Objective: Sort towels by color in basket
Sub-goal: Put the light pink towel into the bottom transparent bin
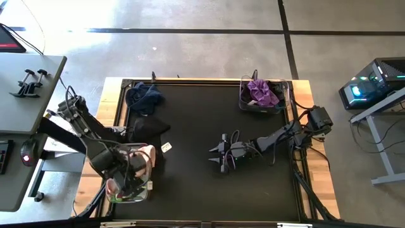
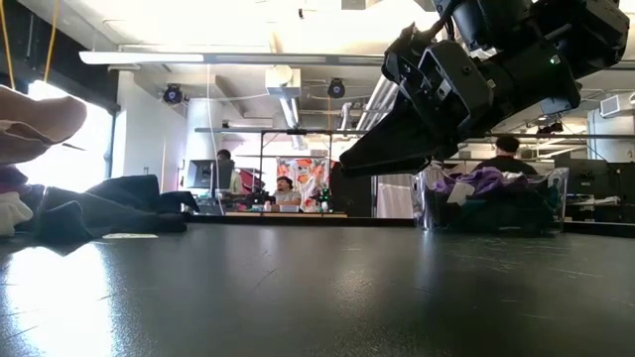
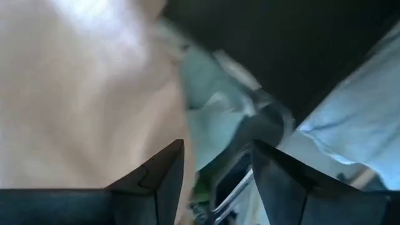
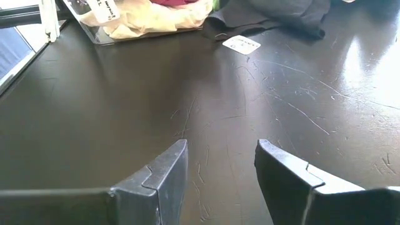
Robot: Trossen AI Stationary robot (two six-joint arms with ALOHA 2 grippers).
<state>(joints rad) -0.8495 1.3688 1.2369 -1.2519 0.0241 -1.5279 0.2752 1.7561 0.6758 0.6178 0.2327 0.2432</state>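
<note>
A pink towel [image 1: 146,154] lay in the clear basket [image 1: 130,190] directly beneath the left tool [image 1: 128,170], whose fingers stood spread with nothing pinched. A black towel [image 1: 149,128] and navy towel [image 1: 143,96] lay on the bench [image 1: 209,183] beyond it. The right tool [image 1: 219,154] hovered spread over bare bench; purple towels [image 1: 262,92] filled the bin [image 1: 283,106] behind it.

Grey concrete floor [image 1: 209,57] crossed by dark lines surrounds the black tabletop [image 1: 253,190] with its wooden edging; a grey side desk [image 1: 25,95] stands nearby; beyond, bright ceiling lights [image 2: 228,58], ducts, and seated people [image 2: 286,190], possibly at desks.
</note>
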